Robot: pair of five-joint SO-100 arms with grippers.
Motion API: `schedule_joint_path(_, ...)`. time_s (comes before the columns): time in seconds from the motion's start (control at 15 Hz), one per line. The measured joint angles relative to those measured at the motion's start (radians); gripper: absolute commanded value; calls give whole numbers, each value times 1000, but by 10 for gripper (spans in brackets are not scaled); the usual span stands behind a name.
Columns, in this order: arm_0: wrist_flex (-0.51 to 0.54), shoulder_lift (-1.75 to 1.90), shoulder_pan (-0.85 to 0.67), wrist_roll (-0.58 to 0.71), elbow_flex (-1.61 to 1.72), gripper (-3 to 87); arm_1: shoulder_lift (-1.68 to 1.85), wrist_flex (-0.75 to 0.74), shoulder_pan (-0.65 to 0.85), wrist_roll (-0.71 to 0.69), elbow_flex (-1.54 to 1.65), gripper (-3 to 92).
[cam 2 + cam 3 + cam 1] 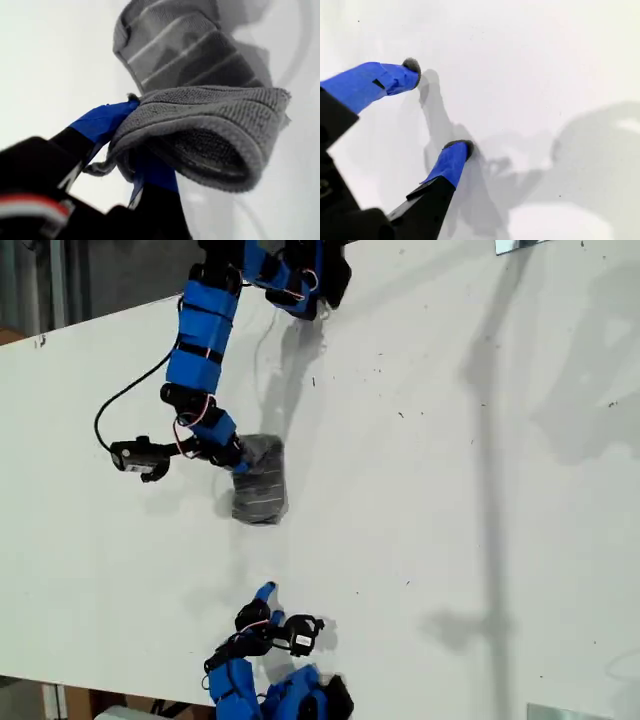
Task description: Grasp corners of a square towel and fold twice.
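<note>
The grey striped towel lies bunched into a small folded bundle on the white table, left of centre in the exterior view. My first gripper comes from the upper arm in that view and is shut on the bundle's near edge. The first wrist view shows the towel curled over my first gripper, with the blue taped fingers pinching a thick hemmed fold. Which of the corners is pinched cannot be told. My second gripper hovers open over bare table, well apart from the towel.
A black cable loops on the table beside the first arm. Metal brackets sit at the table's top and bottom edges on the exterior view's right. The table's edges show at the exterior view's top left and bottom left.
</note>
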Motion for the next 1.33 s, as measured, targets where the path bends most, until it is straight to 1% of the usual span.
schedule_joint_path(0.13, 0, 0, 0, 3, 0, 260, -195, -8, -20, -26, -169, -1)
schedule_joint_path(0.2, 0, 0, 0, 3, 2, 260, -232, -26, -20, -43, -192, -1)
schedule_joint_path(0.6, 0, 2, 0, 3, 5, 260, -255, -107, -52, -117, -196, 1)
schedule_joint_path(0.67, 0, 2, 0, 3, 5, 260, -255, -109, -54, -120, -196, 133)
schedule_joint_path(0.73, 0, 2, 0, 3, 5, 260, -255, -109, -54, -120, -196, 231)
schedule_joint_path(0.87, 0, 2, 0, 3, 5, 260, -255, -114, -54, -120, -196, 286)
schedule_joint_path(1.07, -2, 2, 0, 2, 6, 260, -255, -129, -52, -120, -196, 337)
schedule_joint_path(1.33, -2, 2, 0, -2, 6, 260, -252, -124, -31, -120, -196, 377)
